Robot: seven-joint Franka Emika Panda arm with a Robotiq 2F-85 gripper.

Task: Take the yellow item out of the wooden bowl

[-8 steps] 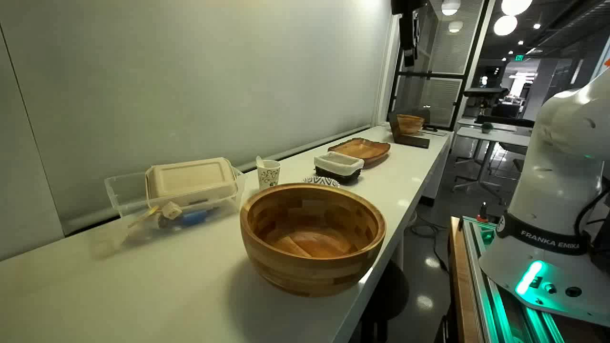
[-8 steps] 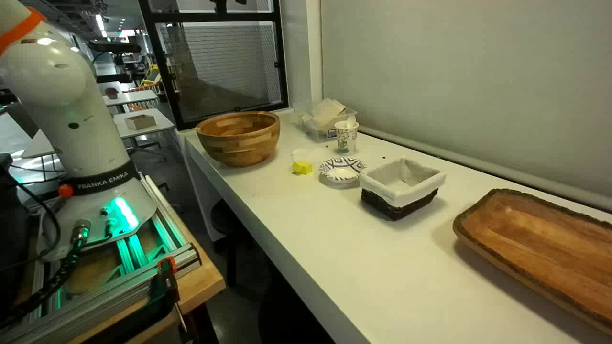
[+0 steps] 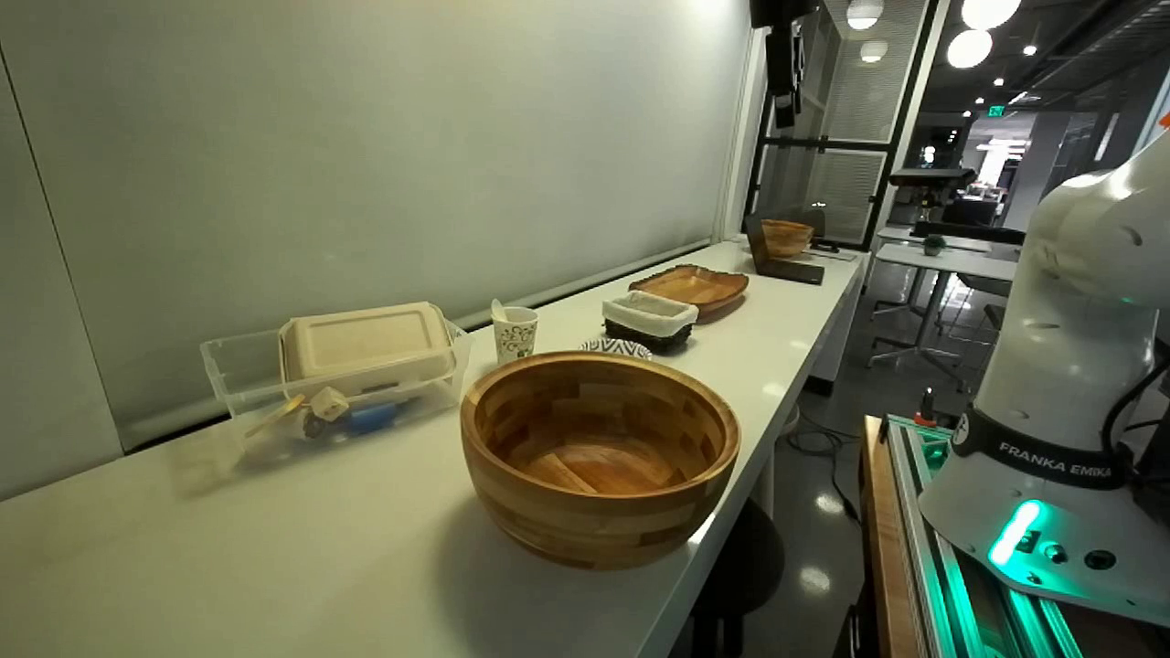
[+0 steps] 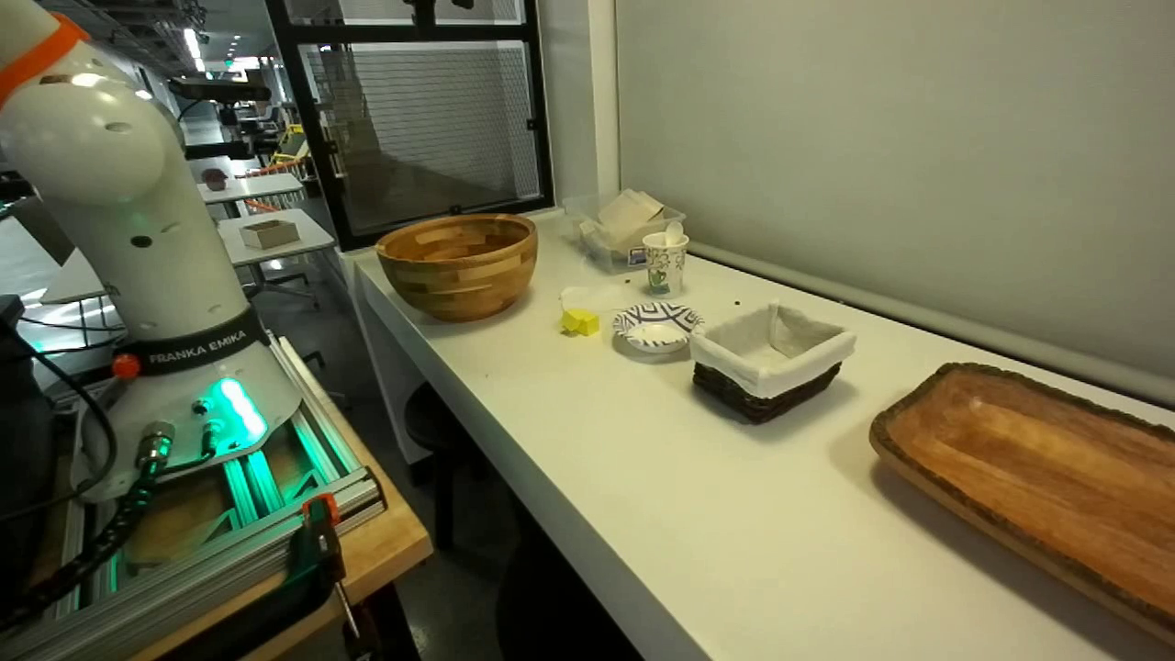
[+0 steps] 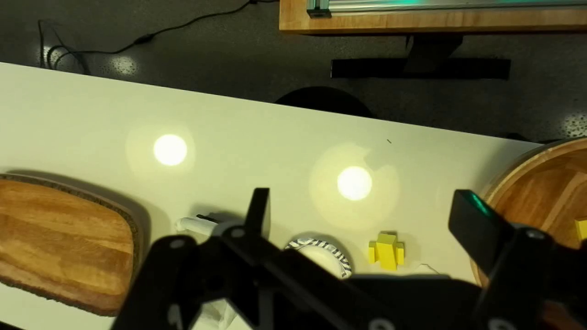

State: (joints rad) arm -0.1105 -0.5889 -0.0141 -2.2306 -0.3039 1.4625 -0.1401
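We judge removal not done: yellow item [image 5: 581, 229] in wooden bowl [image 3: 599, 514] near robot-side edge of desk [image 5: 220, 123], tool [image 5: 360, 206] spread, empty; grasp and lift-out pending.

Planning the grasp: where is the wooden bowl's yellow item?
The yellow item sits inside the wooden bowl, cut off at the wrist view's right edge.
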